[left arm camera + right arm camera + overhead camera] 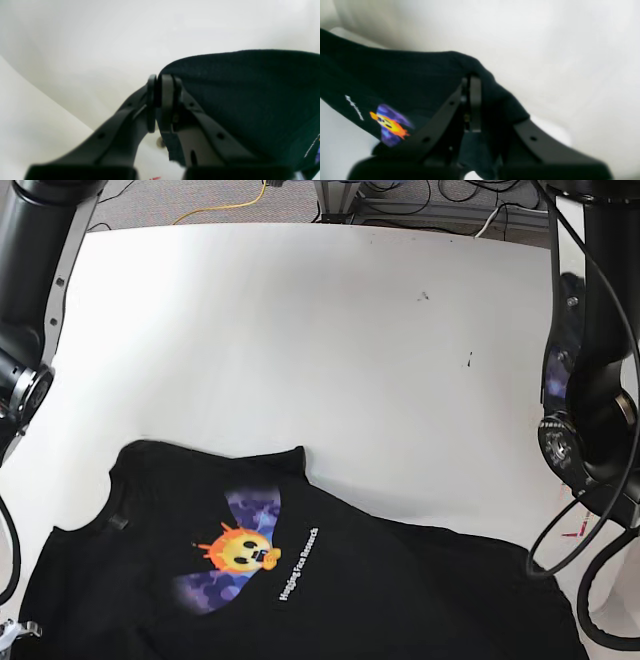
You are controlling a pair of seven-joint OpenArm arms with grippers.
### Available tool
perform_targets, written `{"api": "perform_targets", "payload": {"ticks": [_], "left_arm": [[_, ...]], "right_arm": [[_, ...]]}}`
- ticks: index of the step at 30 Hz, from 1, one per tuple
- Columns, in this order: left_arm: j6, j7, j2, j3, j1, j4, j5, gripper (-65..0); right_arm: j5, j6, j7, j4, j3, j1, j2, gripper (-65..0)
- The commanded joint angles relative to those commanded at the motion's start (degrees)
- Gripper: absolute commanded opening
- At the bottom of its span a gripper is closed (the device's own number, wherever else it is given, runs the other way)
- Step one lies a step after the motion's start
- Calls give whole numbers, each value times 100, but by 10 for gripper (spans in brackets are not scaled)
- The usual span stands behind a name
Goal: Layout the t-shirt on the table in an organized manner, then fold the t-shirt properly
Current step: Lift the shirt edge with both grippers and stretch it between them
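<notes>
A black t-shirt [300,590] lies spread across the near part of a white table [300,330], reaching the bottom edge of the base view. Its orange-yellow and purple print [240,555] faces up, with a line of white lettering [298,565] beside it. The collar [210,460] points toward the left side of the base view, and the cloth shows soft ridges on the side nearer the left arm.

In the left wrist view, the left gripper [158,105] has its two dark fingers pressed together on an edge of the black cloth [245,100], which rises in a fold beside it. In the right wrist view, the right gripper [470,105] is likewise closed, pinching a bunched edge of the shirt [402,80], with the print [388,125] just beside it.

In the base view neither gripper tip is visible; only the dark arm bodies stand at the left [30,280] and right [590,400] sides. The far half of the table is open white surface, marked by a few dark specks [424,296]. A small red marking [574,530] sits near the left arm, close to the table's edge.
</notes>
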Motion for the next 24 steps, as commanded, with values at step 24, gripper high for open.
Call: {"api": "perform_targets", "payload": {"ticks": [24], "left_arm": [[9, -536, -141, 545, 0, -2382, -9, -650]], "right_arm": [[-501, 0, -237, -18, -1160, 328, 35, -650]]}}
